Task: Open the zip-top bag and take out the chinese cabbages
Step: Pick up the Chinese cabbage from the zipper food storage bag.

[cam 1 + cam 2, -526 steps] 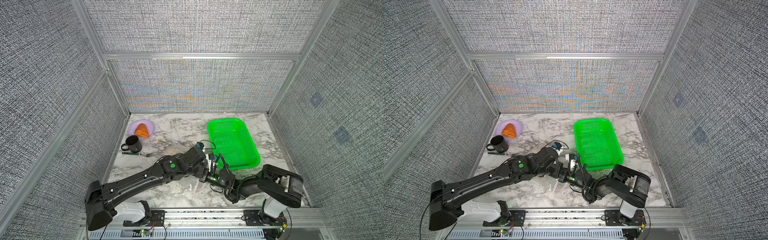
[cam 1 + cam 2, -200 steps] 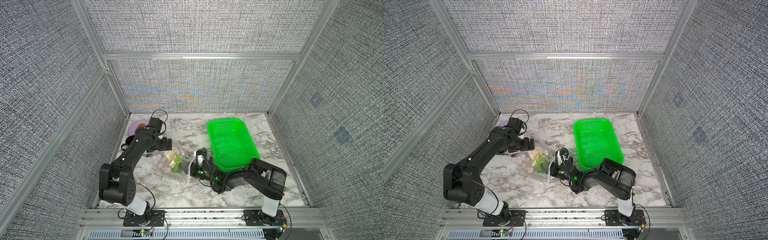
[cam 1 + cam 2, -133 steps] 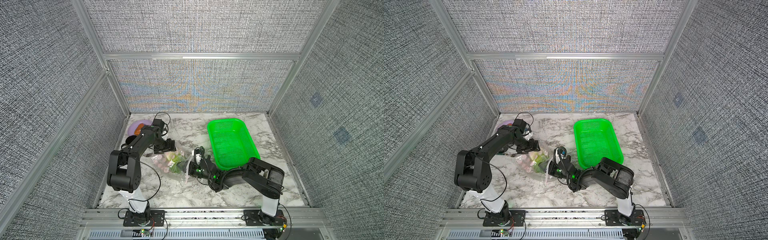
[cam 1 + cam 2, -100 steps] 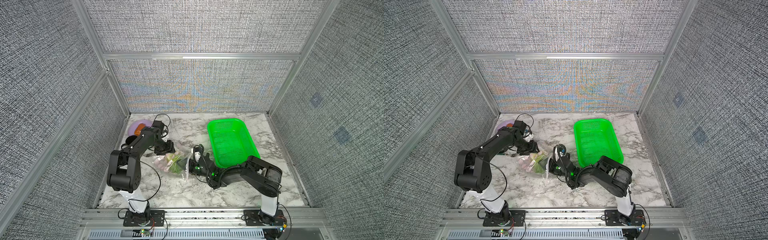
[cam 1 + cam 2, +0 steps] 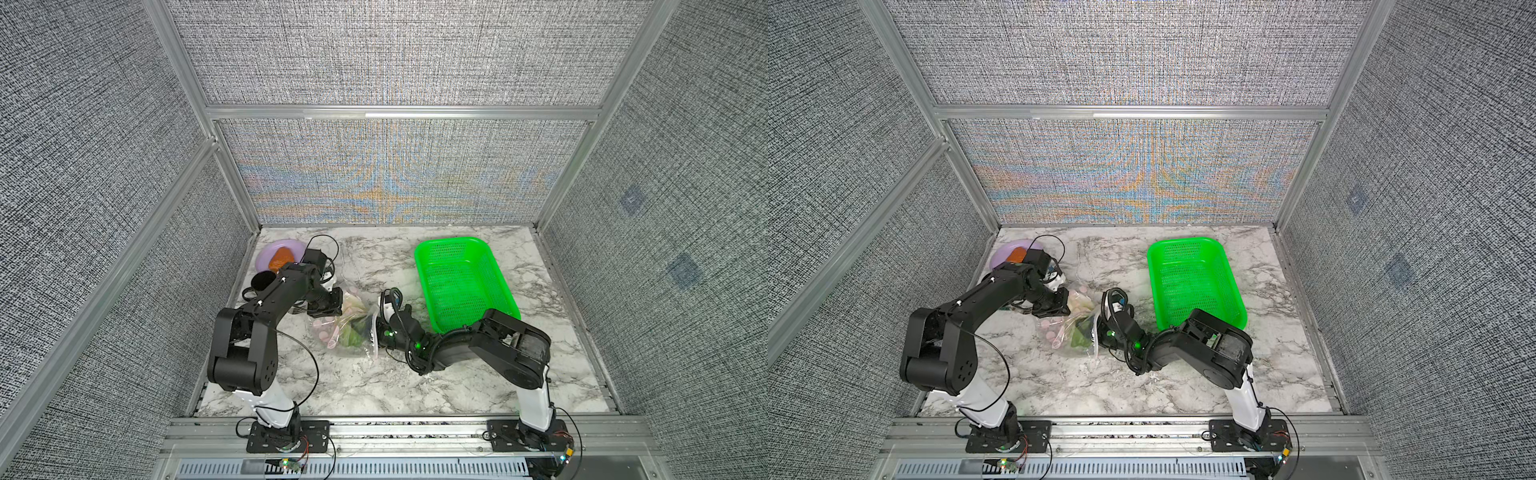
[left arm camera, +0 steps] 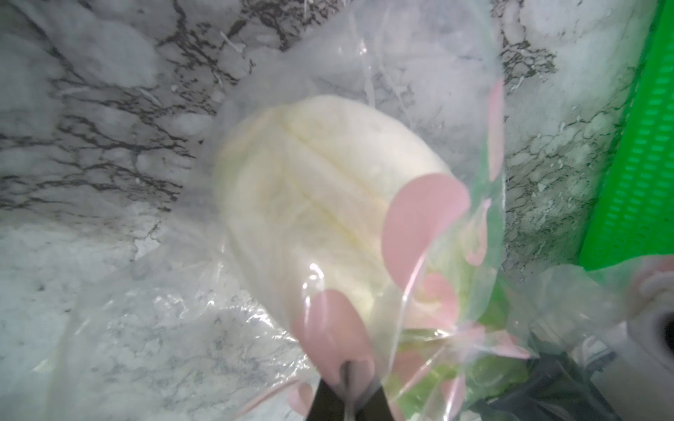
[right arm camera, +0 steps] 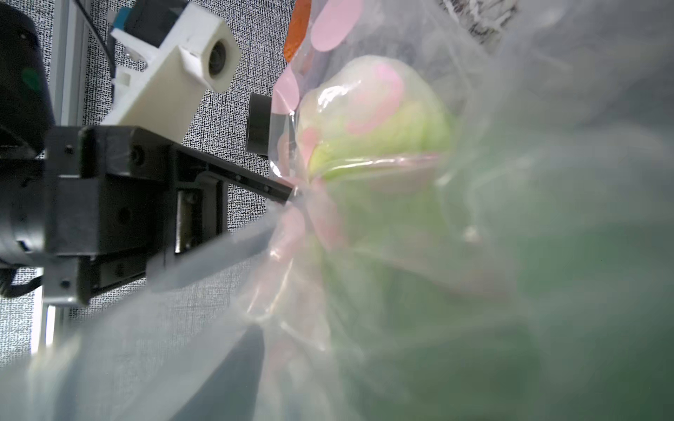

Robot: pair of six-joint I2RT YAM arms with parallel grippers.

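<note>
Left wrist camera, close in: the left end effector [image 6: 348,381] is pressed together on a fold of the zip-top bag [image 6: 419,215], with the chinese cabbages [image 6: 310,175] lying pale inside it. In both top views the bag sits mid-counter [image 5: 374,382] between the two arms. The right end effector [image 5: 377,328] is at the bag's other edge, veiled by plastic, open, though whether it is closing cannot be told. Beyond stands a green basket [image 5: 424,286]. Farthest back, a black mug [image 5: 261,280] stands beside a lilac plate [image 5: 259,259] bearing a pastry [image 5: 279,262].
</note>
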